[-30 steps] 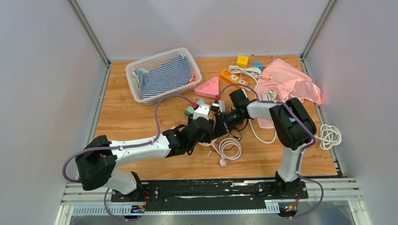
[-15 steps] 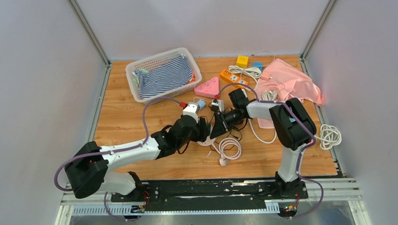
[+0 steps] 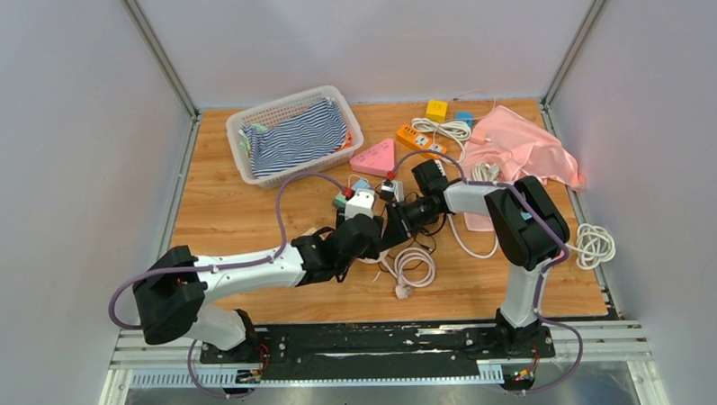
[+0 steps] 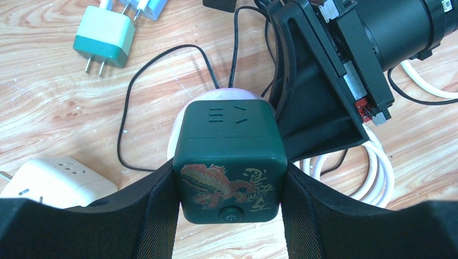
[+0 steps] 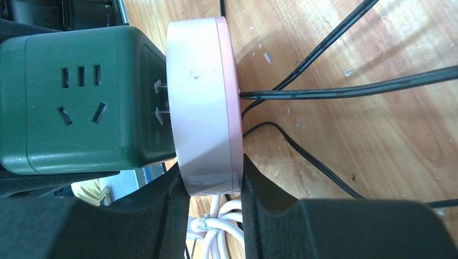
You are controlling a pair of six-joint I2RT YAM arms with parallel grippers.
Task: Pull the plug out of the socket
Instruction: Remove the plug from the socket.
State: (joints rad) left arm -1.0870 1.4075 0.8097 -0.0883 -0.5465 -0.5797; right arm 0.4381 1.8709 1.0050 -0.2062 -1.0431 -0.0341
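Two robot arms meet near the middle of a wooden table (image 3: pixel 229 216), grippers nose to nose. The left gripper (image 4: pixel 229 183) is clamped on a dark green cube-shaped plug (image 4: pixel 229 145), one ribbed black finger on each side. The right gripper (image 5: pixel 211 175) is clenched across the rim of the round, pale pink socket (image 5: pixel 202 102) that the plug is not fully seated in. Clutter crowds the pair: thin black wires (image 4: pixel 127 108) loop around the socket, a white socket block (image 4: pixel 56 181) lies just beside the left finger, a teal-and-white charger (image 4: pixel 103 36) rests farther off, and a coiled white cable (image 3: pixel 414 265) lies toward the near edge. At the far left corner a white lattice basket (image 3: pixel 244 125) holds a striped cloth (image 3: pixel 294 137). Along the far edge sit a pink triangular block (image 3: pixel 376 157), an orange power strip (image 3: pixel 417 139) and a small yellow cube (image 3: pixel 436 109). A crumpled pink cloth (image 3: pixel 519 147) fills the far right corner. From above, the arms hide plug and socket almost entirely. The left wrist camera shows the cube's face, with a red-and-gold dragon print, a round button and slot openings. Only the right wrist camera, looking side-on, shows two metal prongs (image 5: pixel 160 86) bridging a narrow gap between cube and disc. The cube is smooth plastic with rounded corners, the disc glossy, the wood grained and faintly scratched.
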